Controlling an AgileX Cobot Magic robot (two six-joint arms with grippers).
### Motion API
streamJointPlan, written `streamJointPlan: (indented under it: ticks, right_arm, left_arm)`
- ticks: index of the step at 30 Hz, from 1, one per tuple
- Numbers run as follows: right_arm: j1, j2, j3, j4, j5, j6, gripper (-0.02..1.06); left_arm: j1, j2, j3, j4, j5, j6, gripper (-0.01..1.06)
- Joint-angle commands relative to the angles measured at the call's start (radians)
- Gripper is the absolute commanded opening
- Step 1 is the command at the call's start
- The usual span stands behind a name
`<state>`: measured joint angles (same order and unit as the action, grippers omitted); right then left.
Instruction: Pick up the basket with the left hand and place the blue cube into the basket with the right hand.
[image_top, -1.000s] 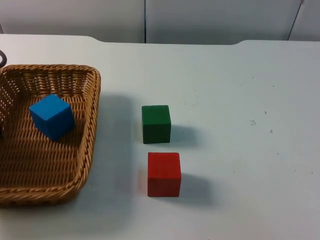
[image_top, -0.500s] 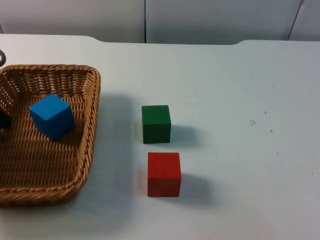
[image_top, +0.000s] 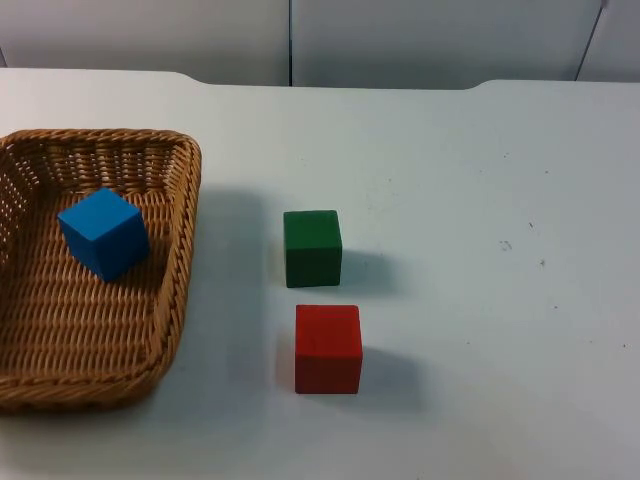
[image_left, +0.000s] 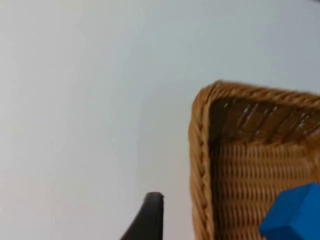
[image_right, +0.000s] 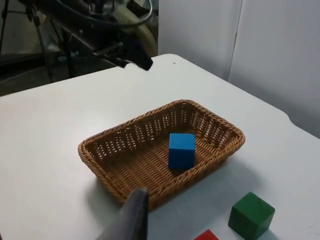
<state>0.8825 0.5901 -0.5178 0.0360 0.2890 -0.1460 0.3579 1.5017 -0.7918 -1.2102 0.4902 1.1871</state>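
Grey partition wall (image_top: 400, 40) backs your white table (image_top: 480, 200): the brown wicker basket (image_top: 175, 290) rests at its left edge, the blue cube (image_top: 103, 233) already inside. You can't tell either gripper's opening: the left gripper (image_right: 137, 56) hangs beyond the basket, the right gripper (image_right: 131, 216) waits near.

green cube (image_top: 312, 247), red cube (image_top: 328, 347), white table (image_top: 480, 200)

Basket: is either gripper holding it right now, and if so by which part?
Nothing is held. The basket sits on the table with the blue cube inside; the left gripper is lifted off beyond its far end, and the right gripper's fingertip is apart from it.
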Motion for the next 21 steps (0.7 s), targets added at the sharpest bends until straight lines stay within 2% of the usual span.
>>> streamJointPlan:
  ticks: [1,4,5,8,10,13,15,17,18,21]
  right_arm:
    - [0.002,-0.007,0.002,0.003,-0.024,-0.006,0.99]
    - [0.002,-0.007,0.002,0.003,-0.026,-0.006,0.99]
    - [0.002,-0.007,0.002,0.003,-0.026,-0.006,0.99]
    - [0.002,-0.007,0.002,0.007,-0.026,-0.006,0.99]
    - [0.002,-0.007,0.002,0.007,-0.026,-0.006,0.99]
    - [0.002,-0.007,0.002,0.007,-0.024,-0.006,0.99]
    - [0.002,-0.007,0.002,0.007,-0.021,-0.006,0.99]
    - [0.002,-0.007,0.002,0.007,-0.007,-0.010,0.99]
    - [0.002,-0.007,0.002,0.007,-0.007,-0.010,0.99]
    - [0.002,-0.007,0.002,0.007,0.005,-0.010,0.99]
  left_arm:
    - [-0.002,-0.131,0.002,0.092,0.015,-0.103,0.87]
    - [-0.002,-0.343,0.002,0.211,0.043,-0.229,0.87]
    - [-0.002,-0.343,0.002,0.211,0.043,-0.229,0.87]
    - [-0.002,-0.600,0.002,0.320,0.099,-0.324,0.87]
    - [-0.002,-0.672,0.002,0.354,0.111,-0.341,0.87]
    - [-0.002,-0.844,0.002,0.432,0.124,-0.453,0.87]
    - [-0.007,-0.890,0.002,0.456,0.135,-0.475,0.87]
    - [-0.073,-0.971,0.002,0.556,0.176,-0.594,0.87]
    - [-0.073,-0.971,0.002,0.556,0.176,-0.594,0.87]
    - [-0.186,-1.046,0.002,0.646,0.267,-0.689,0.87]
